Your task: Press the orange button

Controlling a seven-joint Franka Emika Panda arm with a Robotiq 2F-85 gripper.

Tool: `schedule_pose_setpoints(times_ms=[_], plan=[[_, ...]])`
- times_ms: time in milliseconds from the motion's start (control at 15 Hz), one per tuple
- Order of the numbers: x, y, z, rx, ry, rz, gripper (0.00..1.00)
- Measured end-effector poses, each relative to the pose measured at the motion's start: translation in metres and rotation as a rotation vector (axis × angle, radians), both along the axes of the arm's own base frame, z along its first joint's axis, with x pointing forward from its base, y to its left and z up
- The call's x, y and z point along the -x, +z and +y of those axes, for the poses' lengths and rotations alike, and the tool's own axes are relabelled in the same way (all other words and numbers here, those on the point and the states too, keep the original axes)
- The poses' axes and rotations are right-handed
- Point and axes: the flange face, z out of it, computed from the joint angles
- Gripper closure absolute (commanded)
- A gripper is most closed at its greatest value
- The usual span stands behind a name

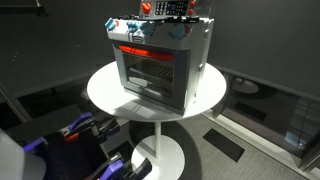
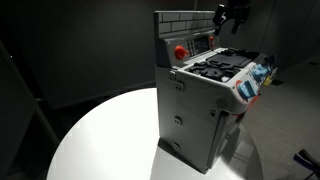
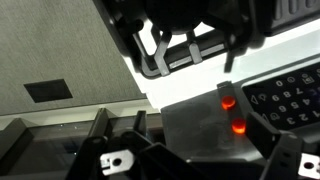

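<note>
**Lining up a clean push on the stove's back panel**

A dark room is surrounding a round white table [image 2: 90, 130], which is filling the near part of the scene. On it a toy stove [image 2: 195, 120] is standing upright, its burner top [image 2: 220, 68] facing up. Farther back, the orange button [image 2: 181, 51] is sitting at the right end of the upright panel behind the burners, facing forward. Farthest and highest, the gripper [image 2: 232, 16] is hovering above the right end of that panel, close to the button. In the wrist view its fingers are standing parted with a gap between them, gripping nothing. Two orange-red spots [image 3: 227, 101] are glowing there too; I cannot tell which one is the button.

To do this well, I am judging that the arm should be travelling a little way down until one fingertip is squarely facing the button, then pushing straight into the panel. Narrowing the fingers first would be giving a firmer tip. A gentle push matters: the stove is looking light and could be sliding or tipping backward.
</note>
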Motion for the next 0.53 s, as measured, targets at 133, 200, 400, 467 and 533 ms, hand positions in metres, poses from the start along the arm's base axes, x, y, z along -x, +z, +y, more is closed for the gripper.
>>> schedule_pose_setpoints(times_ms=[133, 200, 400, 467, 533], plan=[[0.004, 0.002, 0.000, 0.000, 0.000, 0.013, 0.00], [0.008, 0.002, -0.001, 0.000, 0.002, 0.027, 0.00], [0.021, 0.002, -0.001, -0.005, 0.017, 0.078, 0.00], [0.027, 0.004, -0.002, -0.008, 0.028, 0.098, 0.00], [0.034, 0.006, -0.002, -0.009, 0.041, 0.121, 0.00]])
